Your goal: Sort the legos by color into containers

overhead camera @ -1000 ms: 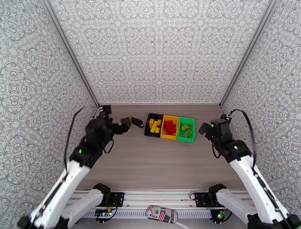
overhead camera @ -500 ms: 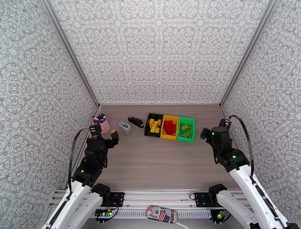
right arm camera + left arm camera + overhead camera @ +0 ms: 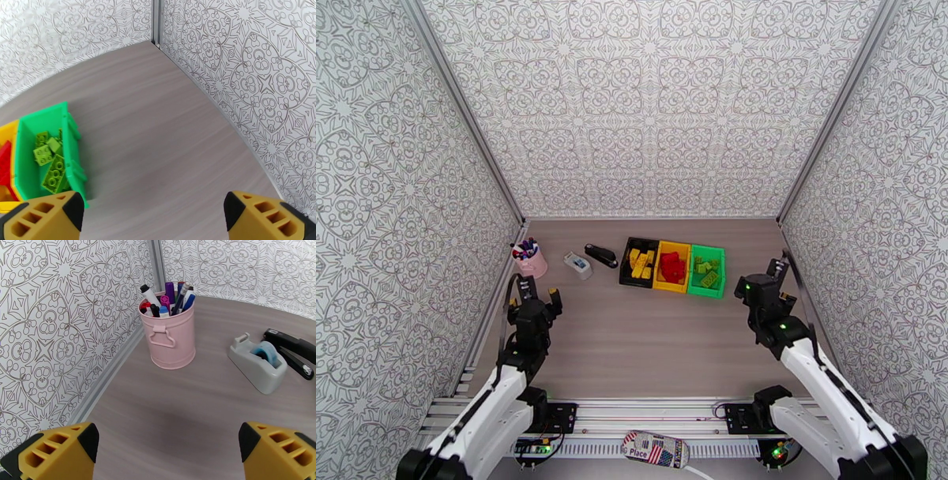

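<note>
Three containers [image 3: 705, 293] hold the legos [image 3: 673, 267] by colour | your left gripper [image 3: 169, 435] and right gripper [image 3: 154, 205]: fingers [image 3: 59, 453] spread, carrying nothing (parked apart from them, since sorting looks done).

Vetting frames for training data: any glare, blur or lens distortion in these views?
Top external: even diffuse light, no glare; wall rails splay outward from the wide lens; bins small but crisp. Left wrist: pink pen cup sharp, soft shadow at its base. Right wrist: green bin in focus, table grain slightly smeared, its far edge bowed.
</note>
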Tool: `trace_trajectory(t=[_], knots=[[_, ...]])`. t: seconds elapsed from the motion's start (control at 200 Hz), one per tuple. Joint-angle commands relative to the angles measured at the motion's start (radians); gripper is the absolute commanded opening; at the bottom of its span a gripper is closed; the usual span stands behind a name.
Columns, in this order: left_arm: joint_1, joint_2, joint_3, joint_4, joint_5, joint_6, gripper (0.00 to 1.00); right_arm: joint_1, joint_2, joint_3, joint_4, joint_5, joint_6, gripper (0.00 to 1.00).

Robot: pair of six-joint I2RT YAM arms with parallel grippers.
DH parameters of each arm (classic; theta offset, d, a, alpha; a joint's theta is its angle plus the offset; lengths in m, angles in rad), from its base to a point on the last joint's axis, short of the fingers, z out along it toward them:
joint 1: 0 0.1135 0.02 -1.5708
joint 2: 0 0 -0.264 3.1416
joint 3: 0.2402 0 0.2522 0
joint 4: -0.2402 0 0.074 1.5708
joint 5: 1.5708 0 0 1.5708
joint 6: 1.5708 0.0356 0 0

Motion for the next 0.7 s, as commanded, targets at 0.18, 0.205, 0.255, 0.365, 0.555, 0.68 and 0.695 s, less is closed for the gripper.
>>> trace_trajectory(t=[0.18, 0.205, 0.255, 0.365, 0.555, 0.68, 0.695], knots=[[0.079, 0.215, -0.026, 0.306, 0.068, 0.027, 0.99, -0.051, 0.203, -0.033, 0.239, -0.015, -0.123, 0.99], [0.082, 0.238, -0.024, 0.329, 0.073, 0.031, 0.99, -0.054, 0.224, -0.029, 0.269, -0.023, -0.141, 0.99], [0.087, 0.277, -0.004, 0.338, 0.082, 0.036, 0.99, -0.058, 0.27, -0.022, 0.324, -0.028, -0.171, 0.99], [0.114, 0.376, 0.024, 0.431, 0.132, 0.047, 0.99, -0.068, 0.359, -0.015, 0.454, -0.063, -0.224, 0.99], [0.158, 0.542, 0.082, 0.583, 0.23, 0.05, 0.99, -0.083, 0.459, -0.055, 0.71, -0.146, -0.283, 0.99], [0.161, 0.653, 0.083, 0.714, 0.255, 0.079, 0.99, -0.097, 0.49, -0.089, 0.794, -0.209, -0.307, 0.99], [0.159, 0.652, 0.091, 0.689, 0.263, 0.08, 0.99, -0.098, 0.484, -0.087, 0.775, -0.218, -0.305, 0.99]])
